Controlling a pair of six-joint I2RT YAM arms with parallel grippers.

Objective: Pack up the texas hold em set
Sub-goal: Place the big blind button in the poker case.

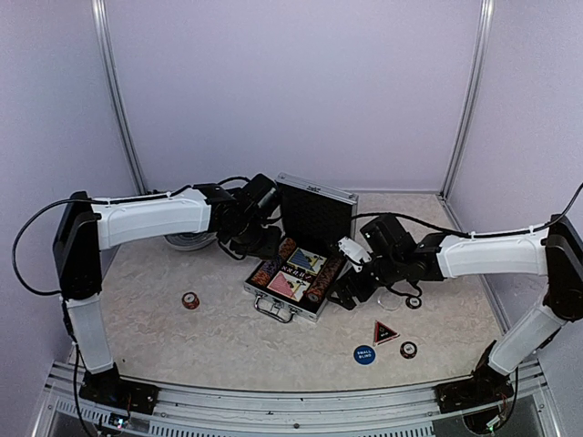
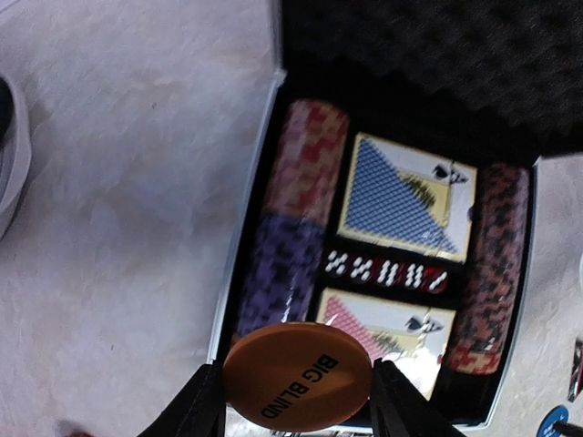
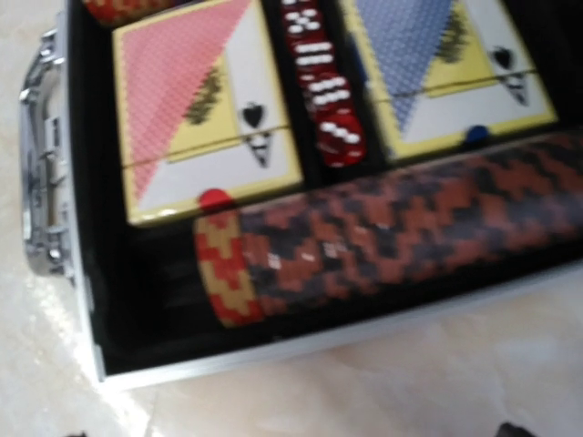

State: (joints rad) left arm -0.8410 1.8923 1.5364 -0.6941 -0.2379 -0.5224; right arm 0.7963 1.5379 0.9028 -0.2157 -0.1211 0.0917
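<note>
Left arm (image 1: 150,218), right arm (image 1: 492,255): white shells, black joints, external black cables (image 1: 23,255); left gripper (image 2: 298,401) fingers (image 2: 196,411) black.

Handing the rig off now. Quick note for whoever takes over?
Left gripper: jaws shut on the orange BIG BLIND button, over the open case.
Right gripper: open, empty, at the case's right side.
Done: chip rows, two decks, dice in the case.
To do: blue SMALL BLIND button, triangle marker, three small buttons on the table; close lid.
</note>
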